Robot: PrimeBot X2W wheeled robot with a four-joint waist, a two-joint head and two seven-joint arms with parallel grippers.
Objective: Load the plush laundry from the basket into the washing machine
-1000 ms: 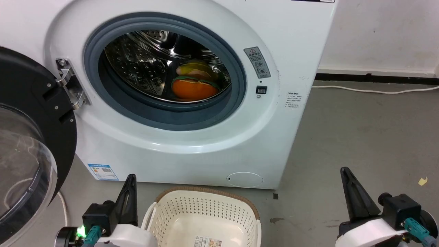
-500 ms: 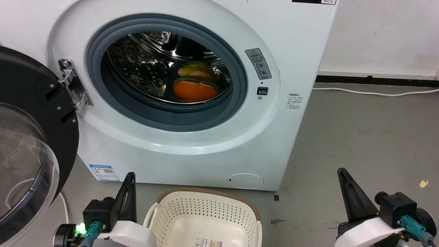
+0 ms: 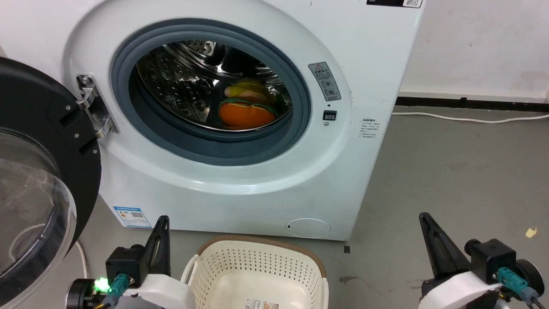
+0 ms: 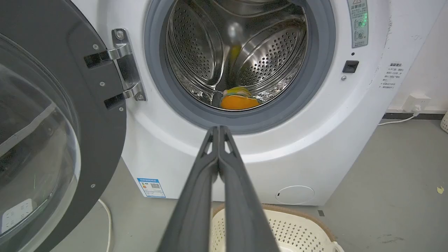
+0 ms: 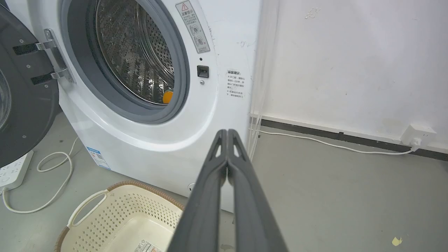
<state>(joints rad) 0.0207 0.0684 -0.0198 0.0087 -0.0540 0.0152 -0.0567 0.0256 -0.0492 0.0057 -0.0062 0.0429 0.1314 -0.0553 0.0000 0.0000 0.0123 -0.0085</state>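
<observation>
plush laundry (image 3: 246,112) is seen inside the washing machine (image 3: 266,184) drum, basket (image 3: 257,262) is parked near its front; left gripper (image 4: 218,128) and right gripper (image 5: 227,131) are both pressed together.

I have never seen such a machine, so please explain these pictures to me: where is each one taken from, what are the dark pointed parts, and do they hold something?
This is a robot with two arms. The picture showing both arms at the bottom comes from a camera on its head; the other two come from wrist cameras, each looking along its arm's tool. The dark points are the left tool and right tool, both shut, holding nothing. Ahead is a washing machine with its door open and a soft toy in the drum. A white basket stands on the floor.
</observation>
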